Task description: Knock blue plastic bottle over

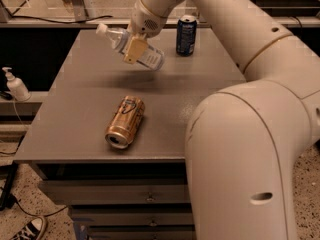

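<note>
The blue plastic bottle [150, 58] is clear with a white cap and hangs steeply tilted over the far middle of the grey table [80, 109]. Its cap points left and its base is down to the right. My gripper [136, 51] reaches down from the arm above and is shut on the bottle's middle. One tan finger [134, 50] lies across the bottle's near side and the other is hidden behind it. The bottle casts a shadow on the table below.
A dark blue drink can [186, 35] stands upright at the far right, close to the bottle's base. A gold can [125, 122] lies on its side near the table's front. A small white pump bottle [16, 85] stands off the table at left. My arm fills the right side.
</note>
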Controlling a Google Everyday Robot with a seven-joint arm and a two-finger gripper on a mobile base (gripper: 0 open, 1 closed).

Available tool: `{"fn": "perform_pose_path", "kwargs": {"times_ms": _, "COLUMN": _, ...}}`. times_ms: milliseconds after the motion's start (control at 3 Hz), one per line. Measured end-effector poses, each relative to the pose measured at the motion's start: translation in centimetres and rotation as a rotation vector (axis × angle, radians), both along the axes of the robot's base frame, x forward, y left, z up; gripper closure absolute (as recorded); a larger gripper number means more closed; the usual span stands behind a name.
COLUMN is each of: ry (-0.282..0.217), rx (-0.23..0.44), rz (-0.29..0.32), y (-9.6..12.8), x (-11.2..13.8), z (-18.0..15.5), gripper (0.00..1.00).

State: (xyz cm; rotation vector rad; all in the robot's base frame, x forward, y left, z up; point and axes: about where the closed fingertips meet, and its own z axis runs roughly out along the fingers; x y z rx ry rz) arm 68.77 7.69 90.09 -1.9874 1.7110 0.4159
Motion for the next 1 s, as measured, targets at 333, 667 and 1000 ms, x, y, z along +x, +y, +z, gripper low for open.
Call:
{"fn": "perform_pose_path", "kwargs": {"times_ms": 333, "ry": 0.018, "rx": -0.102, "rz": 0.029, "y": -1.0, "x": -1.1, "z": -1.4, "gripper": 0.98}}
{"fn": "perform_pose_path", "kwargs": {"times_ms": 667, "ry": 0.027, "rx": -0.140, "rz": 0.024, "y": -1.5, "x": -1.6, "z": -2.0, "gripper": 0.80}}
{"fn": "perform_pose_path", "kwargs": {"times_ms": 1000, "ry": 0.038, "rx": -0.154, "rz": 0.028, "y": -1.3, "x": -2.1, "z": -2.6, "gripper": 0.56}}
